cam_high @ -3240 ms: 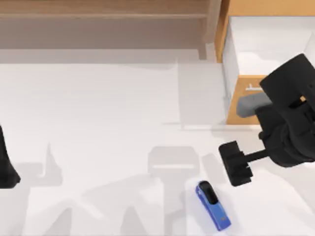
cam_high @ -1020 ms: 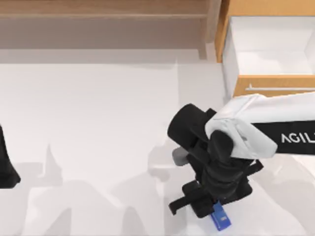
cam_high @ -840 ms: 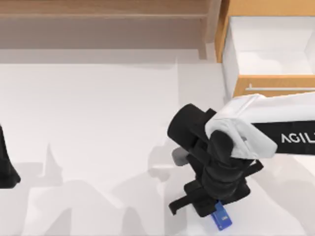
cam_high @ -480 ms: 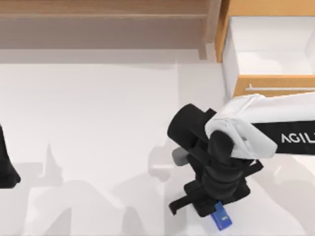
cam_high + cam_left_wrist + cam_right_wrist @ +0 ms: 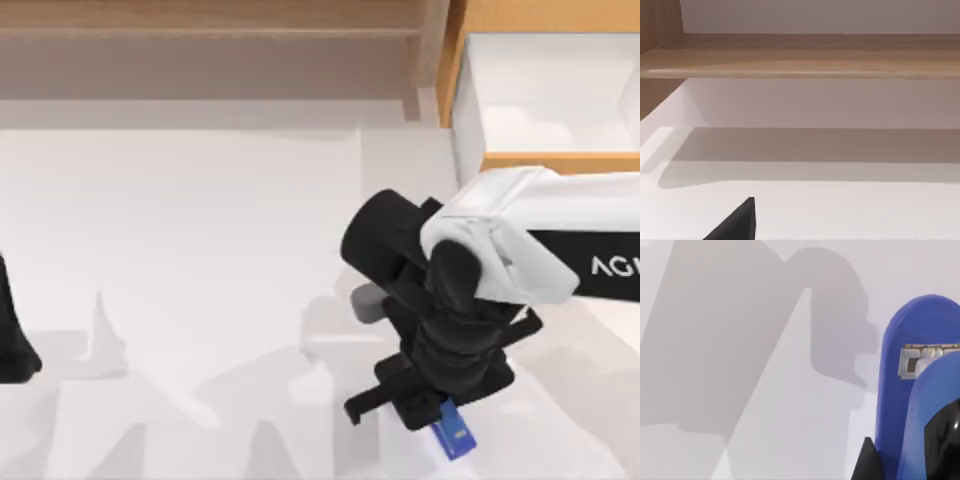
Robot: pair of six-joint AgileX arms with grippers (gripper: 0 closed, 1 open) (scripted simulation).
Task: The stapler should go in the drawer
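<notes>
Top view: right gripper [image 5: 432, 408] was seen low over stapler [image 5: 453, 433] near front of surface [image 5: 200, 250], right of centre; jaws were held around blue body, only its end left showing past black fingers. Right wrist view: stapler [image 5: 920, 390] was shown close up, blue with metal plate, black finger beside it. Drawer [image 5: 540, 100] was found pulled open at back right, white interior exposed. Left arm was parked at left edge; state of its jaws could not be told.
</notes>
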